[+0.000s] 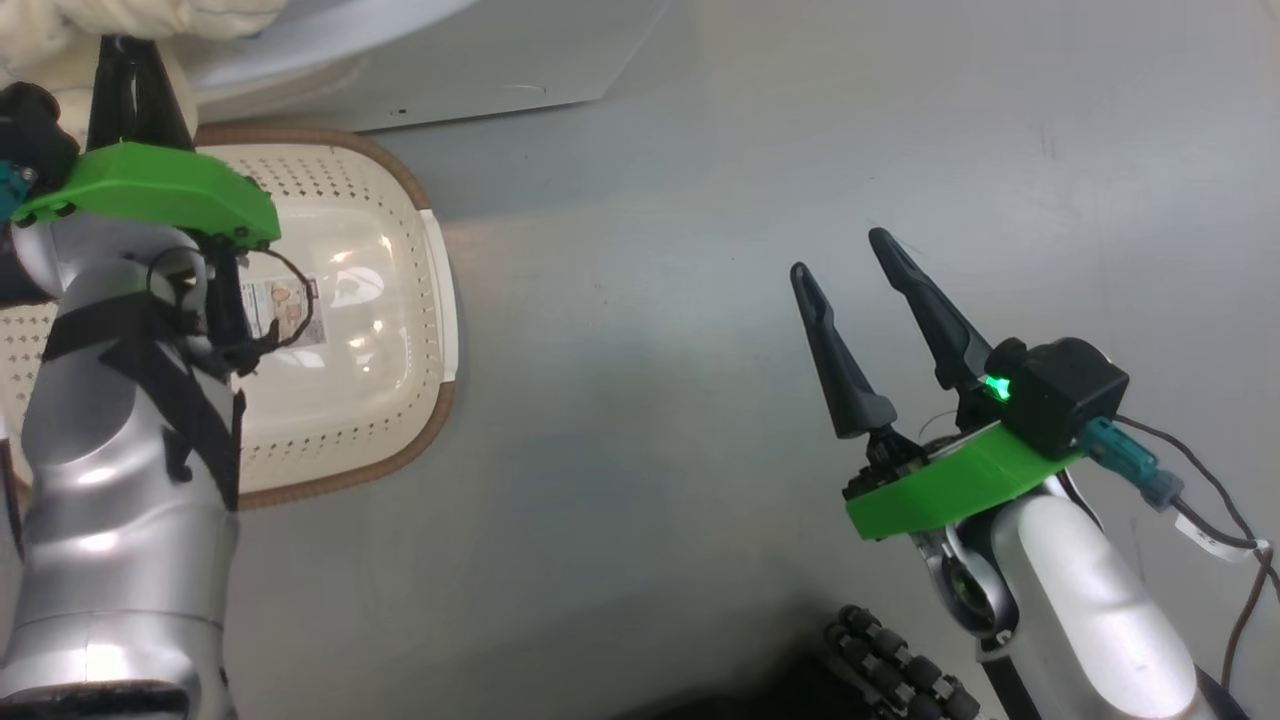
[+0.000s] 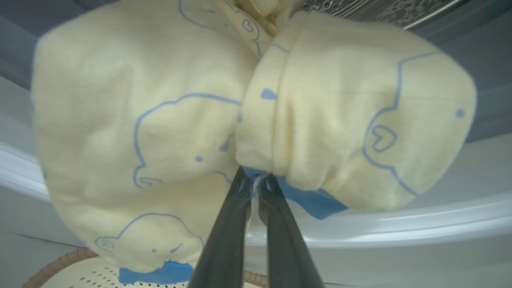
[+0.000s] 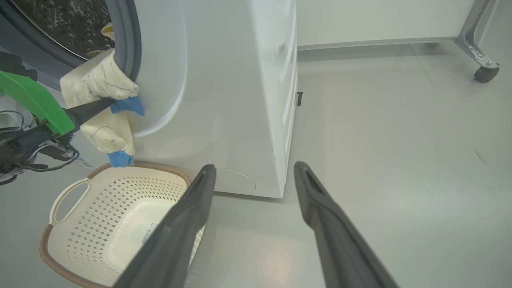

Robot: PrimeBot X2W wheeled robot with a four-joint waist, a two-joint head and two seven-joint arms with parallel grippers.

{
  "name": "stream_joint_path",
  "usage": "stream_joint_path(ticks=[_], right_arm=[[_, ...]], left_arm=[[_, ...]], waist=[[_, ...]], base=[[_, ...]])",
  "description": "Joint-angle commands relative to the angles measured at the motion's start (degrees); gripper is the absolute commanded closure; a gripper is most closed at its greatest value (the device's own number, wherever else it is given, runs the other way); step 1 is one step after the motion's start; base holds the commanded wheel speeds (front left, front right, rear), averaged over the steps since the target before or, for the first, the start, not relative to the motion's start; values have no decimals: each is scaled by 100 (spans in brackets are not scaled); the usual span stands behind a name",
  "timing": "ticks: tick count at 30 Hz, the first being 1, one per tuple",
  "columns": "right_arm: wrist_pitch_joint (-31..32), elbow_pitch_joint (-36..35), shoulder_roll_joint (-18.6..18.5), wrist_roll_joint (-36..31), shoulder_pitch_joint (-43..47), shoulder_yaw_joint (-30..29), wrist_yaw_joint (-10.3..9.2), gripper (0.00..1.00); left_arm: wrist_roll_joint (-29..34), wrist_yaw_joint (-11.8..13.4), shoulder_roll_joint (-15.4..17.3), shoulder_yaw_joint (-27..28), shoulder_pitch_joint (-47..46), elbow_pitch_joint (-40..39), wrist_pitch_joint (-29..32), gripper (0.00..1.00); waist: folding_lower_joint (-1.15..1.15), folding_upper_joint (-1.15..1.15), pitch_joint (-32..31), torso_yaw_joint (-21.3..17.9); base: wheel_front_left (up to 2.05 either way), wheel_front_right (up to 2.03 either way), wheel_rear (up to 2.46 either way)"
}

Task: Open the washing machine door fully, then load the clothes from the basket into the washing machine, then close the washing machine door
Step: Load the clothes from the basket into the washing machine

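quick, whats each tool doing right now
left tool: closed, holding the clothes
right tool: open, holding nothing

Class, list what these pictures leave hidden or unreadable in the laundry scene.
Drum interior: left wrist view, blocked by the clothes.
Basket label print: right wrist view, too small and blurred.
Left gripper fingertips: head view, hidden in fabric at the top edge.

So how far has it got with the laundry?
Done: the washing machine stands open, drum showing, and the basket looks empty. In hand: the left gripper pinches the yellow clothes, which hang over the opening's rim. Left: push them fully in, then shut the door. The right gripper is open over the floor.
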Motion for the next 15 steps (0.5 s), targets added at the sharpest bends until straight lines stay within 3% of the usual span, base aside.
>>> stream_joint_path(ticks=[1, 15], right_arm=[[-37, -151, -34, 4, 35, 58, 10, 0], [-37, -157, -34, -25, 28, 16, 10, 0]], left_arm=[[37, -6, 213, 168, -318, -458, -90, 100], [3, -137, 95, 102, -40, -643, -91, 100]], waist=[[0, 0, -6, 17], [0, 0, -55, 136]], base=[[0, 0, 0], [0, 0, 0]])
